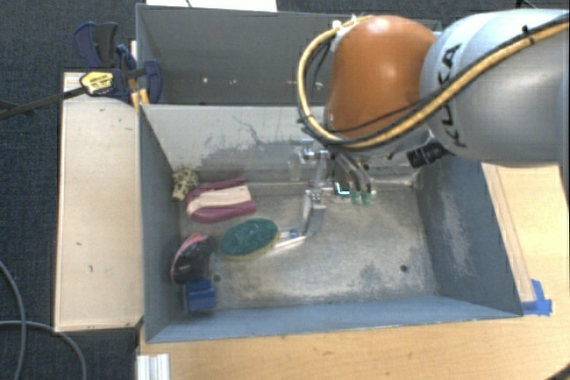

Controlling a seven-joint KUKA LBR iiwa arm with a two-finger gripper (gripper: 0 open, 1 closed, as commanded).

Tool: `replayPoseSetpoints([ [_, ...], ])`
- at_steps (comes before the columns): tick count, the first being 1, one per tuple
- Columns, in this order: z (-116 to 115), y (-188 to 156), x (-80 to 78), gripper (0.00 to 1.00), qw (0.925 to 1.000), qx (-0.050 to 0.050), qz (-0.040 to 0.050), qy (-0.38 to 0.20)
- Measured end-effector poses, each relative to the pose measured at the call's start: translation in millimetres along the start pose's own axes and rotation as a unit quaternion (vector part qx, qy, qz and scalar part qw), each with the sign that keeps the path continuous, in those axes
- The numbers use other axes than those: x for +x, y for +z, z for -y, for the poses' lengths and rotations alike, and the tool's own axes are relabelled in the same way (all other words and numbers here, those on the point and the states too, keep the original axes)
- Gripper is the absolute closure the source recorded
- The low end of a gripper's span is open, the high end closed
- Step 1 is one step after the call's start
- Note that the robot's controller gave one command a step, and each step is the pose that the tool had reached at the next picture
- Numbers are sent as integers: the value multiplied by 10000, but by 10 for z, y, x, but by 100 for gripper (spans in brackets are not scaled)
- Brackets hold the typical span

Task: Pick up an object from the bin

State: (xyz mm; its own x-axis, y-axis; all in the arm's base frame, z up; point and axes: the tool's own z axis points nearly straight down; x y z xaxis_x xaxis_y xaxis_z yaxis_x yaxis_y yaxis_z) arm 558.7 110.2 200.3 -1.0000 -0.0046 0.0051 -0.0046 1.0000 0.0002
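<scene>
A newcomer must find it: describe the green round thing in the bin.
In the left half of the grey bin lies a small cluster. The green disc is at its right edge, nearest the gripper. It alone is flat, round and teal, beside a pink-maroon piece and a dark lump.

two pinkish things (218,198), one disc (249,238), one block (201,296), one speckled lump (184,182)
</scene>
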Motion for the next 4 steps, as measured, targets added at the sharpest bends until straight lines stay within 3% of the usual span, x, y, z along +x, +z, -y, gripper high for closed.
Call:
replayPoseSetpoints([
  [1, -562, 1318, 61, 0, 9999, -9, 42, 141],
  [2, -555, 1266, 31, 100, 9998, -23, 85, 168],
  [3, -1036, 58, 360, 100, 9997, -25, 65, 245],
  [4, -900, -411, 237, 100, 9954, -4, 61, -961],
])
